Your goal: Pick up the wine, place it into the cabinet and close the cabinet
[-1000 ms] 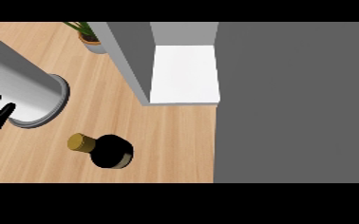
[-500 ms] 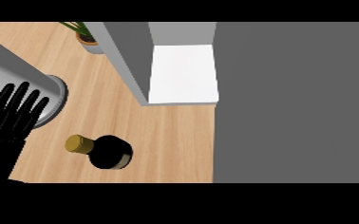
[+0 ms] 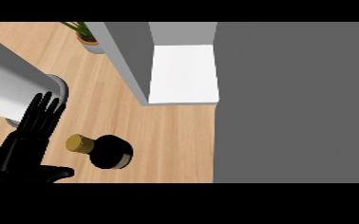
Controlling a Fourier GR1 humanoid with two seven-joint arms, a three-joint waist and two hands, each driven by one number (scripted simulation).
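Observation:
The wine bottle (image 3: 109, 152) stands on the wooden counter (image 3: 175, 137), seen from above as a dark round body with a gold cap (image 3: 80, 143). My left hand (image 3: 29, 142) shows at the lower left, just left of the bottle. It is open, fingers straight and pointing up, thumb stretched right below the cap, and it holds nothing. The cabinet (image 3: 130, 57) is open behind the bottle, its white inside floor (image 3: 184, 73) bare. My right hand is out of view.
A large grey cylinder (image 3: 21, 90) fills the left edge above my hand. A small potted plant (image 3: 87, 39) stands at the back, left of the cabinet. A broad flat grey surface (image 3: 288, 104) covers the whole right side.
My left hand has come up from the lower left edge and moved right, closer to the bottle. The bottle and cabinet have not moved.

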